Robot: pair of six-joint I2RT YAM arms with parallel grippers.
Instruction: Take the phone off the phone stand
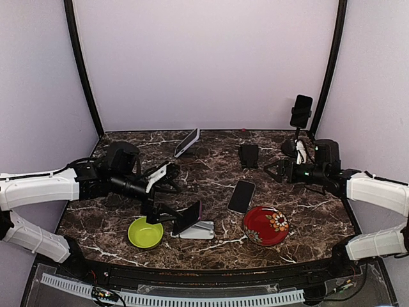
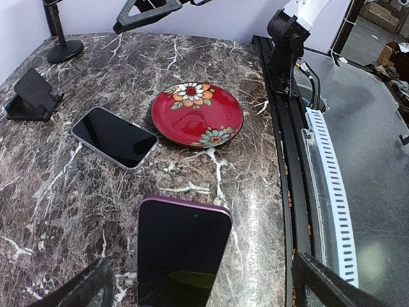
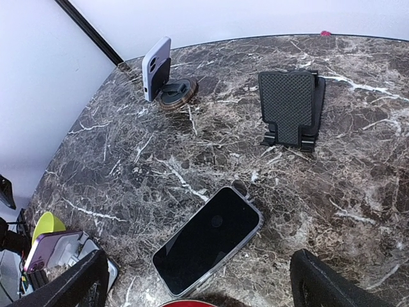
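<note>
Left fingers [image 2: 323, 281] spread open, flanking the purple phone [image 2: 182, 252] at bottom centre; right fingers [image 3: 70, 281] open too. Phone probably stiff, glossy, slippery: pinch side edges, lift off white stand [image 1: 200, 231].

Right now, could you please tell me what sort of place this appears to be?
Most likely a robot test booth in a lab: plain pale walls enclose a marble-patterned tabletop, staged with a purple phone on a white stand, a red plate and a green bowl.
</note>
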